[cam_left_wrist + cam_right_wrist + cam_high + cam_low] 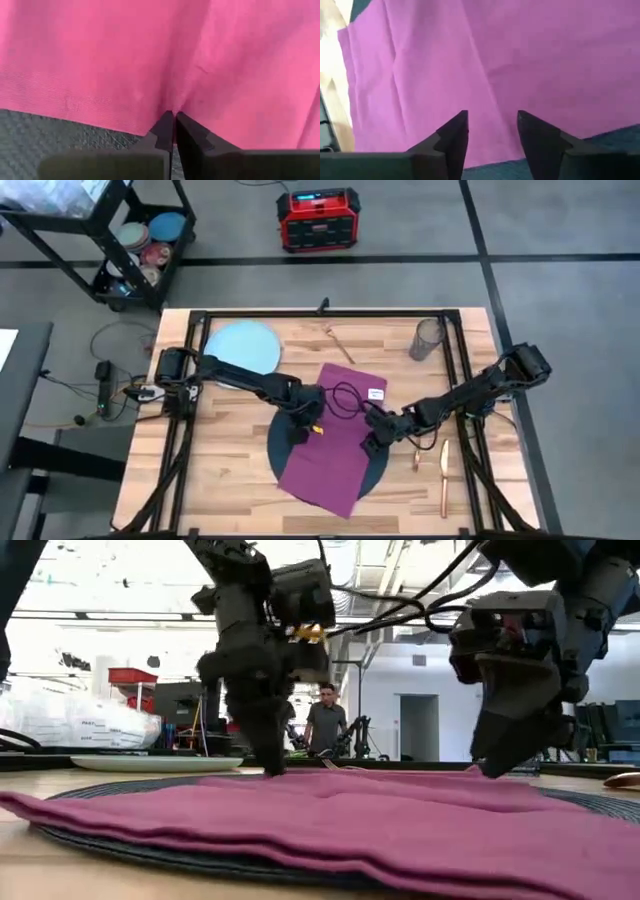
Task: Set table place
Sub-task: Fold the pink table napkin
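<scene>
Your left end effector (173, 120) is pinched tight on the magenta napkin (335, 435) at its edge, seemingly to drag or straighten the cloth. Your right end effector (492, 125) hovers over the opposite edge with fingers spread, holding nothing, probably ready to pin that side. Beneath both, the napkin lies across the dark mat (277, 448) on the desk (220, 470); the plate (243, 347) waits beyond the left end effector.

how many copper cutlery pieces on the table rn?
3. One copper-coloured fork near the far edge, beside the pale blue round plate; a small piece and a knife right of the dark round mat. The magenta cloth napkin may hide more.
</scene>
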`<state>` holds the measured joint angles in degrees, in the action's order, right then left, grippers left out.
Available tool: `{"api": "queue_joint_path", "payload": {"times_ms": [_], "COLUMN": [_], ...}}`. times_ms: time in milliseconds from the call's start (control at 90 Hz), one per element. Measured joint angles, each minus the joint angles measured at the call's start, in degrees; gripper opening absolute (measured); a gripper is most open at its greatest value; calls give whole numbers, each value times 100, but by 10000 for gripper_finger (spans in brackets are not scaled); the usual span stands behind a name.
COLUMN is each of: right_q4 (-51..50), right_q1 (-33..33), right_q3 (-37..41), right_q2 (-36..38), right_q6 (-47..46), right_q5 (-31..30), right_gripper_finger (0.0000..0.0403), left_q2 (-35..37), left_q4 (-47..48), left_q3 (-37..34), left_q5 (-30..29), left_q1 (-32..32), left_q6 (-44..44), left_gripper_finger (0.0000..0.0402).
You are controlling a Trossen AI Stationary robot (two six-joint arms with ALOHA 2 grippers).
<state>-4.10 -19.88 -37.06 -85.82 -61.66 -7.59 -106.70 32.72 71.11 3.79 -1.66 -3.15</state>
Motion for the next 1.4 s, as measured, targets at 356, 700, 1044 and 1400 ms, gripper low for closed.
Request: {"api": "queue_joint_path", "payload": {"times_ms": [356, 700, 1044, 1400], "right_q4": [-1569, -1996, -1991, -2065], "right_q1": [89, 203, 319, 304], "right_q3": [-4, -4, -4, -4], "right_q2": [1451, 1948, 1948, 1949], "right_q6": [524, 979, 1358, 1571], "right_q5": [-713, -760, -761, -578], "right_gripper_finger": [141, 141, 141, 141], "left_q2": [313, 360, 589, 578], "left_q4": [895, 1742, 2125, 3046], "left_q3": [820, 1401, 2365, 3340], "left_q5": [-731, -1740, -3535, -5039], "left_q1": [-57, -241, -362, -388], "left_q6": [-466, -830, -1022, -1318], "left_gripper_finger": [0, 0, 0, 0]}}
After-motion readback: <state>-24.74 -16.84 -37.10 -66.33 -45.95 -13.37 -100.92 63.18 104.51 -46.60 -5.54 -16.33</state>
